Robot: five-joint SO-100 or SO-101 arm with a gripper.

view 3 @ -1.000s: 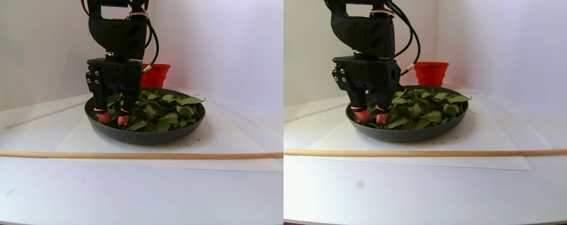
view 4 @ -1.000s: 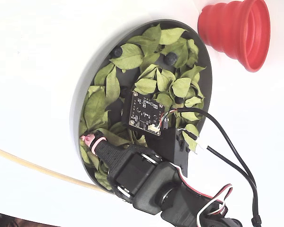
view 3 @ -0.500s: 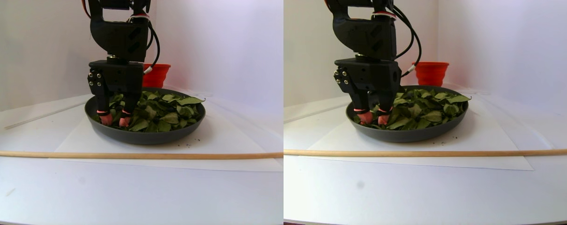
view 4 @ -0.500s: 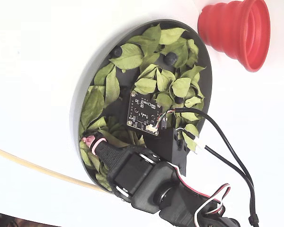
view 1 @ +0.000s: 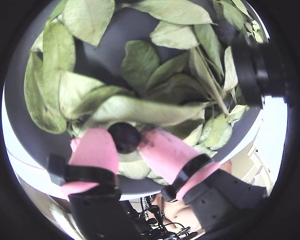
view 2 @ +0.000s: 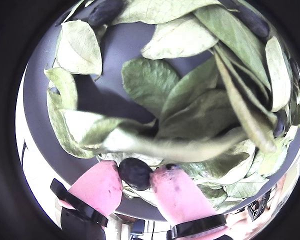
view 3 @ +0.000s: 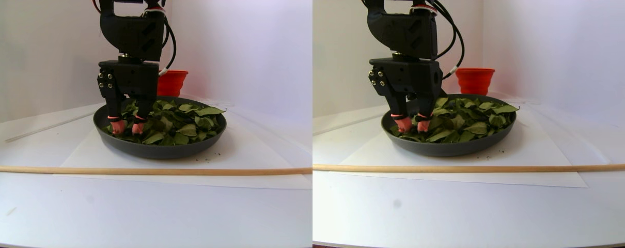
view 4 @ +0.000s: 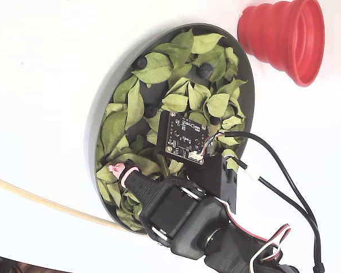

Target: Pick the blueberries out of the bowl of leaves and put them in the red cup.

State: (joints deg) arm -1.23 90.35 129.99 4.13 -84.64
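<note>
1. On my wrist feeds the gripper sits at the lower middle of the frame, its two pink, soft-looking fingertips closed on a single blueberry — round, matte, blue-black, pinched between the pads just above the leaves.
2. The leaves fill most of both wrist views: pale green, dry, oval with pointed tips and a clear midrib, several curled at the edges.
3. Between them I see patches of the bowl, a smooth dark grey surface with a plain rounded rim running along the lower left of the frame.
4. In a wrist view another dark berry lies at the top edge, partly under a leaf.
5. In the fixed view, two more berries show in the upper part of the bowl — one near the upper-left rim, one toward the upper right.
6. The red cup stands in the upper right corner of the fixed view, just outside the bowl's rim; bright red, with stepped ribbed sides and a wide flared mouth.
7. A small black circuit board on the arm hangs over the bowl's middle; any print on it is too small for me to read.
8. The stereo pair shows a thin pale wooden rod lying across the white table in front of the bowl.
</note>
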